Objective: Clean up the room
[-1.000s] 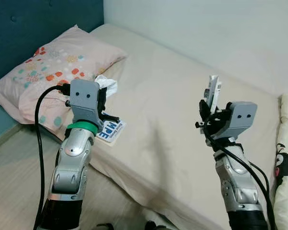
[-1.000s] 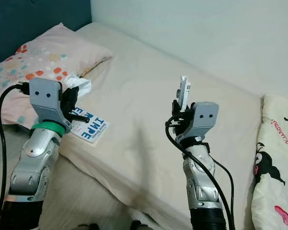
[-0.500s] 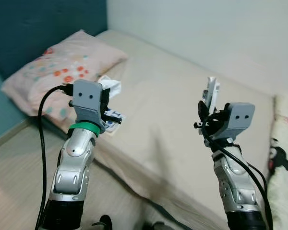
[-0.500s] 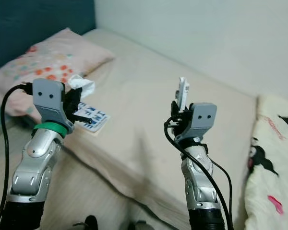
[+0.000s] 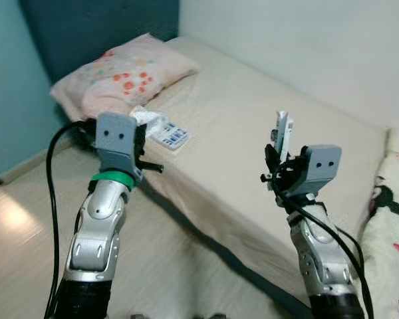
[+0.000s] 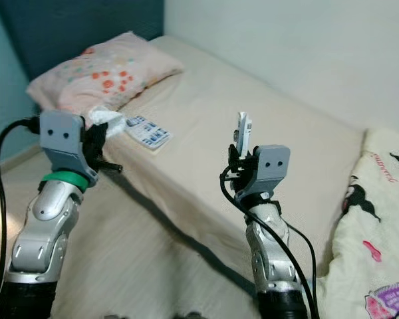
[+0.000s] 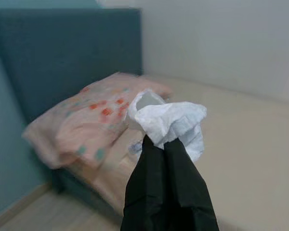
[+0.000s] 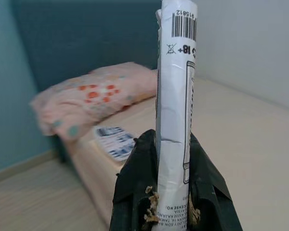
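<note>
A crumpled white tissue (image 7: 168, 122) is clamped by the left gripper (image 7: 163, 144); a flat white barcoded packet (image 8: 176, 96) is pinched upright by the right gripper (image 8: 173, 144).

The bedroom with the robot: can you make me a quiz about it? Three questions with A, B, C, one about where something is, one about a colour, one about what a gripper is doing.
1. Where does the printed leaflet lie?
A. on the floor
B. on the bed, near the pillow
C. on the quilt with cartoon figures

2. What colour is the headboard?
A. dark teal
B. bright red
C. yellow

3. What is the right gripper doing?
A. hanging open
B. pressing on the pillow
C. shut on a white packet

Answers:
1. B: the leaflet rests flat on the beige bed, beside the pillow.
2. A: the headboard behind the pillow is dark teal.
3. C: the right gripper clamps a white packet with a barcode, held upright; the left gripper is shut on a crumpled tissue.
</note>
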Available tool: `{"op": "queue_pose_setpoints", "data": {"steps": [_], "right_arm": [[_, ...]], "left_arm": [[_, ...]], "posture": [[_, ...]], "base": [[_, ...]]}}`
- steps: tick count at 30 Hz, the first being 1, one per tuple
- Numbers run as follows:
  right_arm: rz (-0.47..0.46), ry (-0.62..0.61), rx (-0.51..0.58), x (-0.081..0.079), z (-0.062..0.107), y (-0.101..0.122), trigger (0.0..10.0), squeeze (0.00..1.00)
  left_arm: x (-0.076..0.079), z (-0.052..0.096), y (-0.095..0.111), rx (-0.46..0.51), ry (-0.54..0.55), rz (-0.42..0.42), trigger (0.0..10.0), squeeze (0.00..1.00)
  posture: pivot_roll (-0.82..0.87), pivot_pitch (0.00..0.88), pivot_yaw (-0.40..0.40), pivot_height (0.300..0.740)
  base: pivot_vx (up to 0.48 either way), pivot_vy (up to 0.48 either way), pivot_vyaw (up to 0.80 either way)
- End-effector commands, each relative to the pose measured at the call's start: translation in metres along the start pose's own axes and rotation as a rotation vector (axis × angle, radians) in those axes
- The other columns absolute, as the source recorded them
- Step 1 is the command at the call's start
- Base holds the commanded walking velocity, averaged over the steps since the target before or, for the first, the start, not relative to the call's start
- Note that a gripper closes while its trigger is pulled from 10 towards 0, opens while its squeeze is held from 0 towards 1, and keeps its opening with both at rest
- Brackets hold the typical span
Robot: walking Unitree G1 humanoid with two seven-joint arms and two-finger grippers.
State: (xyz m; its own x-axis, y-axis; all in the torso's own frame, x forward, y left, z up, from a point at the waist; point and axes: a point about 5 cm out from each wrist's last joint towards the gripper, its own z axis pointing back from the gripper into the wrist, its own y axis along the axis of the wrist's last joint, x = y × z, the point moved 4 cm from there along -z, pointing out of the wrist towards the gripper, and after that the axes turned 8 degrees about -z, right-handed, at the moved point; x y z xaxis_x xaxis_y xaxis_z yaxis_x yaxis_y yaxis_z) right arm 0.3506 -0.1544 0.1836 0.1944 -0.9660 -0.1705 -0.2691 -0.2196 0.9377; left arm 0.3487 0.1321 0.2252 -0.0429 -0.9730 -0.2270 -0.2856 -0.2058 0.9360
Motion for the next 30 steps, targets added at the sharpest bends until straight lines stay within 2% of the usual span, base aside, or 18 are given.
{"op": "queue_pose_setpoints", "data": {"steps": [1,6,9,11,12,13,16,17,18,21,30], "right_arm": [[0.005,-0.015,-0.029,0.005,0.003,-0.007,10.0,0.0],[-0.015,-0.003,-0.05,0.0,0.004,-0.014,10.0,0.0],[-0.026,-0.009,-0.088,-0.001,0.009,-0.027,10.0,0.0],[-0.029,-0.023,-0.141,0.002,0.016,-0.044,10.0,0.0],[-0.029,-0.023,-0.141,0.002,0.016,-0.044,10.0,0.0],[-0.012,-0.032,-0.189,0.004,0.023,-0.059,10.0,0.0],[-0.007,-0.034,-0.198,0.005,0.025,-0.063,10.0,0.0],[-0.007,-0.042,-0.219,0.006,0.029,-0.069,10.0,0.0],[-0.007,-0.042,-0.219,0.006,0.029,-0.069,10.0,0.0],[-0.019,-0.053,-0.243,0.005,0.036,-0.077,10.0,0.0],[-0.018,-0.042,-0.21,0.005,0.027,-0.071,10.0,0.0]], "left_arm": [[0.01,0.003,-0.009,-0.048,-0.044,0.014,10.0,0.0],[0.015,0.008,-0.027,-0.136,-0.072,0.017,10.0,0.0],[0.013,0.012,-0.037,-0.18,-0.069,-0.002,10.0,0.0],[0.012,0.017,-0.049,-0.216,-0.075,-0.052,10.0,0.0],[0.012,0.017,-0.049,-0.216,-0.075,-0.052,10.0,0.0],[0.011,0.024,-0.062,-0.246,-0.093,-0.098,10.0,0.0],[0.011,0.026,-0.065,-0.253,-0.097,-0.106,10.0,0.0],[0.01,0.032,-0.075,-0.283,-0.101,-0.128,10.0,0.0],[0.01,0.032,-0.075,-0.283,-0.101,-0.128,10.0,0.0],[0.006,0.046,-0.094,-0.339,-0.097,-0.182,10.0,0.0],[0.007,0.042,-0.091,-0.316,-0.076,-0.186,10.0,0.0]], "posture": [[0.07,0.078,-0.058,0.74],[0.07,0.072,-0.058,0.74],[0.07,0.072,-0.058,0.74],[0.07,0.072,-0.058,0.74],[0.07,0.072,-0.058,0.74],[0.07,0.069,-0.052,0.74],[0.07,0.069,-0.052,0.74],[0.07,0.072,-0.046,0.74],[0.07,0.072,-0.046,0.74],[0.07,0.078,-0.048,0.74],[0.07,0.077,-0.052,0.74]], "base": [[0.0,0.0,0.75],[0.0,0.0,0.75],[0.0,0.0,0.73],[0.0,0.0,0.73],[0.0,0.0,0.73],[0.0,0.0,0.73],[0.0,0.0,0.73],[0.0,0.0,0.73],[0.0,0.0,0.73],[0.0,0.0,0.73],[0.0,0.0,0.73]]}}
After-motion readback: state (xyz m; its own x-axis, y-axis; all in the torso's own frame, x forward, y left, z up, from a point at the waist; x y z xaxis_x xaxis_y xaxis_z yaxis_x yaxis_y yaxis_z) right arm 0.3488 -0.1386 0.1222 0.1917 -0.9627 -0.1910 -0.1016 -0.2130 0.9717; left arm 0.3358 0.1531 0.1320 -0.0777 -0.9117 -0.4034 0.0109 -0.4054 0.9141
